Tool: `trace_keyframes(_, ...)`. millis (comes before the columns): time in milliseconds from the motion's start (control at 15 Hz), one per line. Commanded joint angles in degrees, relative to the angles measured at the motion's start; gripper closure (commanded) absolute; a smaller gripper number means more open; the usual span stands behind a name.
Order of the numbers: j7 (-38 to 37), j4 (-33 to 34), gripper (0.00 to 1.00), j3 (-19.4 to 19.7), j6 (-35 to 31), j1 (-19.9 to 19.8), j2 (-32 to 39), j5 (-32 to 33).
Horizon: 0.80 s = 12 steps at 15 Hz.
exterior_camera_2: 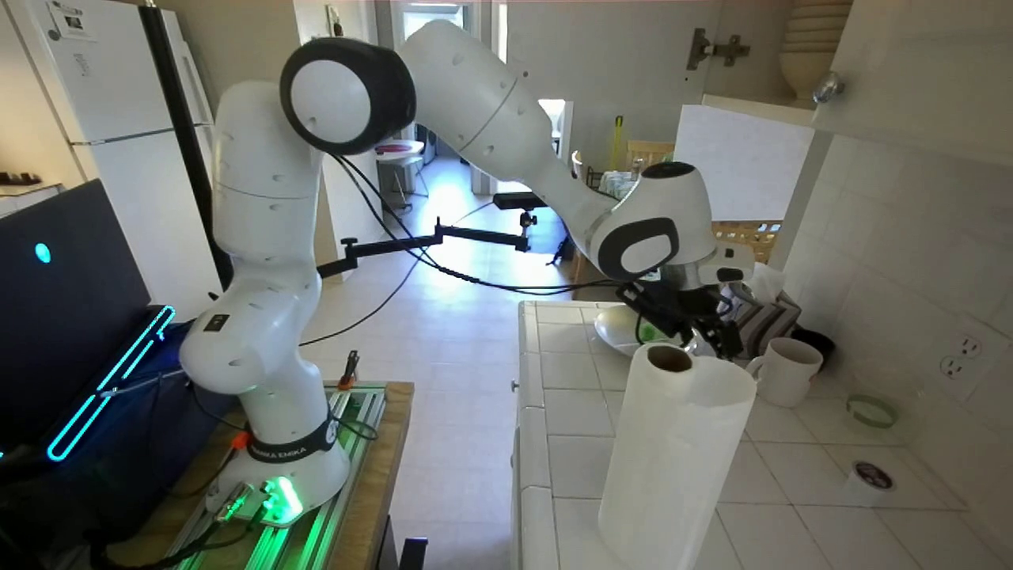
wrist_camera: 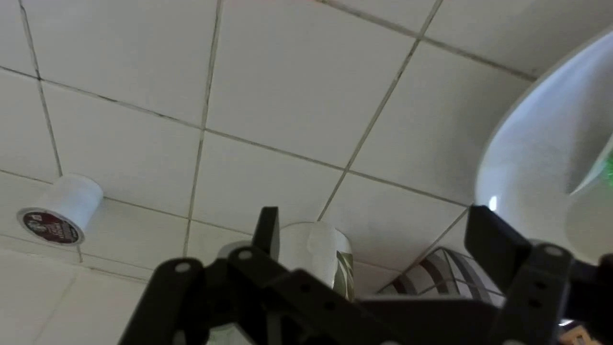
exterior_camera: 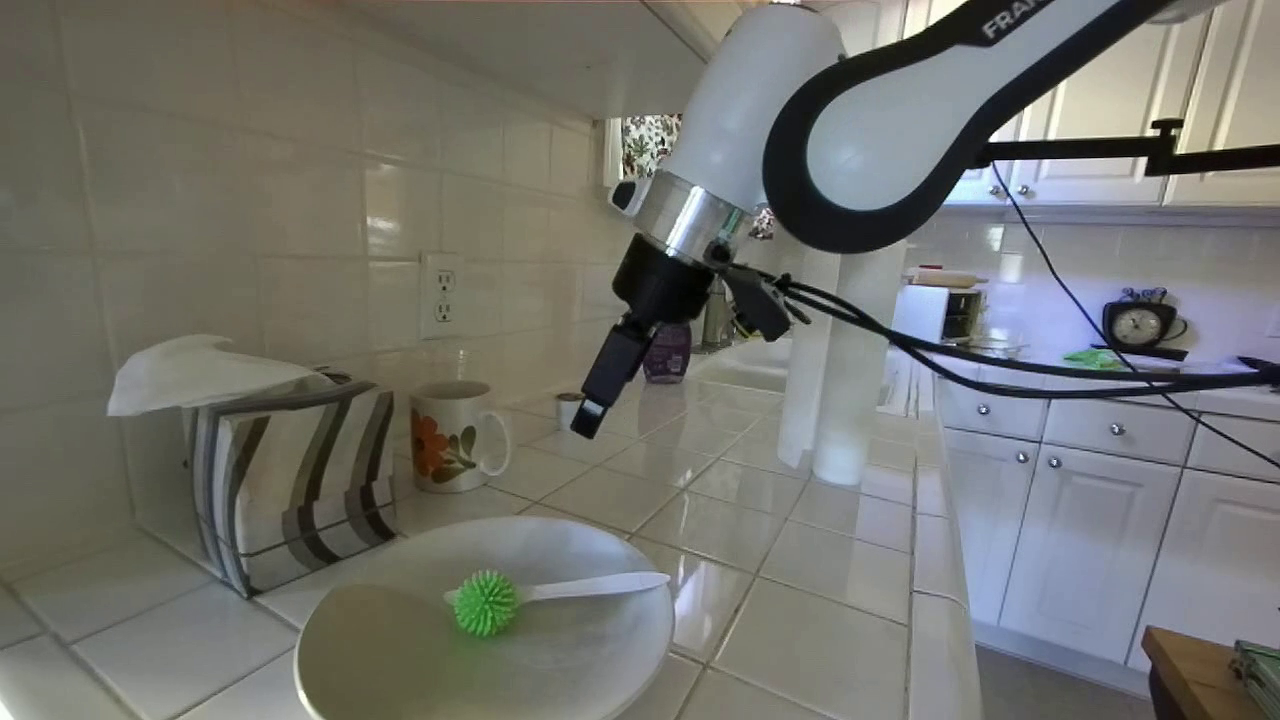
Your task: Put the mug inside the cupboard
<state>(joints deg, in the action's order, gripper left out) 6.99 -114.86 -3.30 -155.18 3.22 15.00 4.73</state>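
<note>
The white mug (exterior_camera: 448, 440) with a red-orange flower stands upright on the tiled counter by the wall, its handle toward the gripper side. It also shows in an exterior view (exterior_camera_2: 788, 374) and in the wrist view (wrist_camera: 311, 247), partly hidden behind a finger. My gripper (exterior_camera: 588, 420) is open and empty, above the counter near the mug and not touching it. In the wrist view the fingers (wrist_camera: 376, 211) are wide apart. The cupboard (exterior_camera_2: 760, 67) shows at the upper right of an exterior view, its hinged door (exterior_camera_2: 617, 87) swung open, with stacked bowls inside.
A white plate (exterior_camera: 400, 670) with a green brush (exterior_camera: 487, 603) and a striped napkin holder (exterior_camera: 300, 480) are near the mug. A paper towel roll (exterior_camera_2: 673, 459) stands upright on the counter. A small white pod cup (exterior_camera_2: 868, 483), green ring (exterior_camera_2: 871, 411) and purple bottle (exterior_camera: 668, 355) are further along.
</note>
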Motion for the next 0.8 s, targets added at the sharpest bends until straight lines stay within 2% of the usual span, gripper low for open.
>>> trace_keyframes(0, 0.8, 6.4, 0.00, -0.5, -2.5, -0.5, 7.1, -1.0)
trace_keyframes(67, -0.1, 2.6, 0.00, -0.1, -1.2, -0.1, 3.2, 0.1)
trace_keyframes(533, -0.1, 3.1, 0.00, -0.1, -1.4, 0.0, 4.0, 0.1)
trace_keyframes(733, -1.3, 5.7, 0.00, -0.4, -5.3, -0.1, 6.9, -1.0)
